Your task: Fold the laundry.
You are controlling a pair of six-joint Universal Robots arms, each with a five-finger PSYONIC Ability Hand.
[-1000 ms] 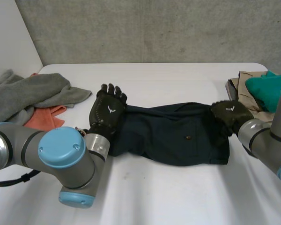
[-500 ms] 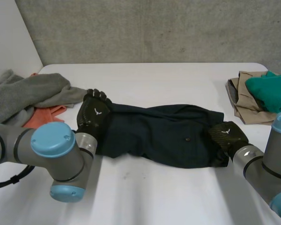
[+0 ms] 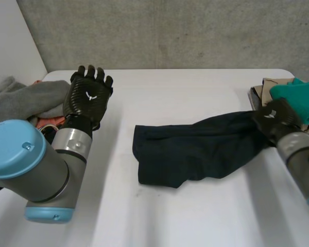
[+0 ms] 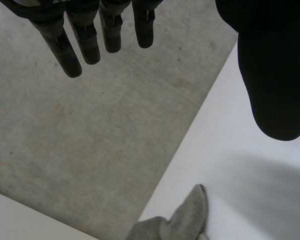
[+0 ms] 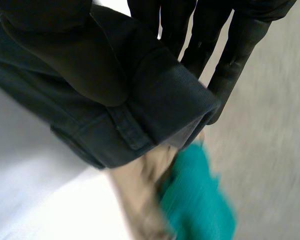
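While it lies rumpled across the middle of the white worktop (image 3: 185, 98), the dark navy garment (image 3: 195, 152) has its right end pinched between the thumb and fingers of the right robot hand (image 3: 275, 117), near the beige cloth (image 3: 270, 83) and teal cloth (image 3: 298, 92) at the right edge. Farther back, the left robot hand (image 3: 87, 96) hovers released, fingers straight, beside the grey cloth (image 3: 26, 100) at the left edge.

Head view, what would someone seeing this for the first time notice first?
The dark navy garment stretches across the middle of the white table, its right end pinched in the right hand near the teal and tan pile. Next comes the left hand, open with straight fingers, held above the table's left side beside a grey cloth.
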